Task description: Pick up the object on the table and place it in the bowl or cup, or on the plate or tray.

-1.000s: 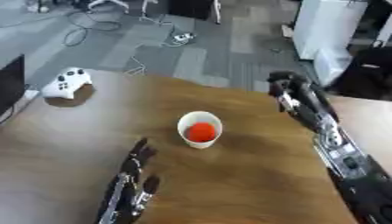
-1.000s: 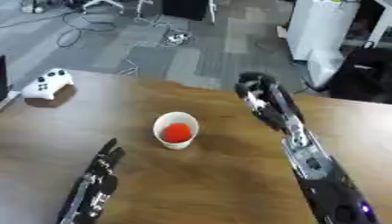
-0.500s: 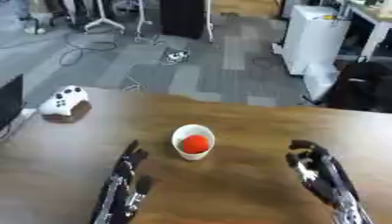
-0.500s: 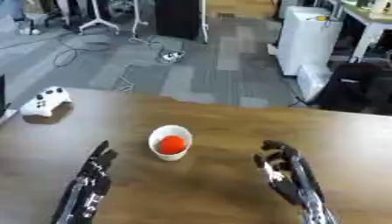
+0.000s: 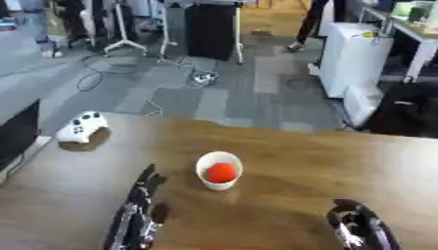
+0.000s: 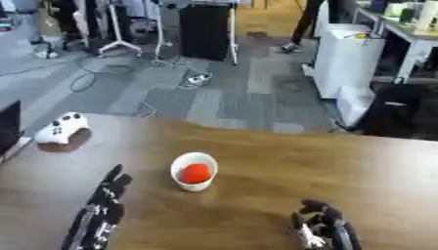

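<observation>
A white cup point(image 5: 219, 170) stands upright near the middle of the wooden table point(image 5: 325, 161), with a red-orange ball point(image 5: 221, 172) inside it. My left hand point(image 5: 143, 211) lies at the lower left, fingers straight and pointing up the table, a short way left of the cup. My right hand point(image 6: 318, 228) shows at the lower right edge with its fingers curled in and nothing in them, well apart from the cup.
A white game controller point(image 5: 81, 129) rests on a brown pad point(image 5: 84, 142) at the table's far left. A dark monitor edge point(image 5: 17, 134) stands at the left border. Beyond the table lie grey floor, cables, a white cabinet point(image 5: 359, 51) and a dark chair point(image 5: 402, 110).
My right arm has drawn back from the far right side of the table down to the lower right edge. The camera has tilted up, so the whole scene has shifted down.
</observation>
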`<action>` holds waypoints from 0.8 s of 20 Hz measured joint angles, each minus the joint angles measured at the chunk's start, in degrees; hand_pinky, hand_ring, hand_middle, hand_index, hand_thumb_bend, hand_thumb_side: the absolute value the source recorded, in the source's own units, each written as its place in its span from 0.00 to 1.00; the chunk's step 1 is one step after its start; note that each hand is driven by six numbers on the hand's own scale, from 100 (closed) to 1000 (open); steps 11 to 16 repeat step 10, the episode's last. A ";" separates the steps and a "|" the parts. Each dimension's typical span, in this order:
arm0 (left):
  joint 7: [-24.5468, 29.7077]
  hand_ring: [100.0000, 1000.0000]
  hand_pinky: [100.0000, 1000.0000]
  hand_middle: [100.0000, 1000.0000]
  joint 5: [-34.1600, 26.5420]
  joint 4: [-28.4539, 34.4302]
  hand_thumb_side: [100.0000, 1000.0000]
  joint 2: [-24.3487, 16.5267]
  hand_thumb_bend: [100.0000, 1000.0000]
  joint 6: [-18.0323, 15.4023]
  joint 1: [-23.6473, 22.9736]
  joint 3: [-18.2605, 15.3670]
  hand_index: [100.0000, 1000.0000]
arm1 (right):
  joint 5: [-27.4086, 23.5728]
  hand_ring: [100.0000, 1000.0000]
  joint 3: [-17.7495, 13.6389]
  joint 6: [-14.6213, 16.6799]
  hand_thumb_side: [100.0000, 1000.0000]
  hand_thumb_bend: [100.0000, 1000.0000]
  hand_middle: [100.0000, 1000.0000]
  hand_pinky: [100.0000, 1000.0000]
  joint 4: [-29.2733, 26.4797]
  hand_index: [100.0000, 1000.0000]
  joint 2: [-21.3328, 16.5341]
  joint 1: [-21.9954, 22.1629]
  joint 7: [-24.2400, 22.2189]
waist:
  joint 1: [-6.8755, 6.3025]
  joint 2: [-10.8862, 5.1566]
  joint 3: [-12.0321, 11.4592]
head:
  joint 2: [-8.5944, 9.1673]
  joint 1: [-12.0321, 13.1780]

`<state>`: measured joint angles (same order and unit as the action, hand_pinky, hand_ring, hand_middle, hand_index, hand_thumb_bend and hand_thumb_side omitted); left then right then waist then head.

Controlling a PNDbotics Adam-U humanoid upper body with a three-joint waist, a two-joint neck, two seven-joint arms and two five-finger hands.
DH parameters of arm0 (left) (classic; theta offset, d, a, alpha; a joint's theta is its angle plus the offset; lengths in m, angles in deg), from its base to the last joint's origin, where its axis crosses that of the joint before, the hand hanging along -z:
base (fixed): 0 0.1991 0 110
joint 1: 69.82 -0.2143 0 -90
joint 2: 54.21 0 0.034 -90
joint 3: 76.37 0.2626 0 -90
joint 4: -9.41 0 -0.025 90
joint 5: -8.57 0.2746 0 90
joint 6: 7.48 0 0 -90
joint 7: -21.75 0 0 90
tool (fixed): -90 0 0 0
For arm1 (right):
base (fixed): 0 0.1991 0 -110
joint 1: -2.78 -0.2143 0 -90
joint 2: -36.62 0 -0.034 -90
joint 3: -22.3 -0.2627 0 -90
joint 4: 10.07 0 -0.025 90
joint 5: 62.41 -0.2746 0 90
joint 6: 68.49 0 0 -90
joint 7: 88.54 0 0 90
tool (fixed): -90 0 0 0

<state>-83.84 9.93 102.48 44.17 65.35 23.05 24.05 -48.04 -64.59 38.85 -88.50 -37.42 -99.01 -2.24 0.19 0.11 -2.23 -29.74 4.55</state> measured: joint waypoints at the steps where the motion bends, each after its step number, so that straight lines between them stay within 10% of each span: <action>1: 0.06 1.00 1.00 1.00 -0.02 0.17 0.75 0.00 0.63 0.02 -0.10 0.01 0.79 | 0.00 0.40 0.02 -0.11 0.48 0.41 0.56 0.09 -0.32 0.74 0.00 0.00 0.02 | -0.04 0.00 -0.02 | 0.54 -0.02; 16: 0.99 1.00 1.00 1.00 -0.15 1.03 0.74 0.01 0.62 0.48 -0.41 0.43 0.79 | -0.40 0.40 0.70 -0.68 0.46 0.40 0.52 0.08 -1.44 0.74 -0.02 -0.06 -0.37 | -0.11 0.68 0.00 | 4.07 -1.61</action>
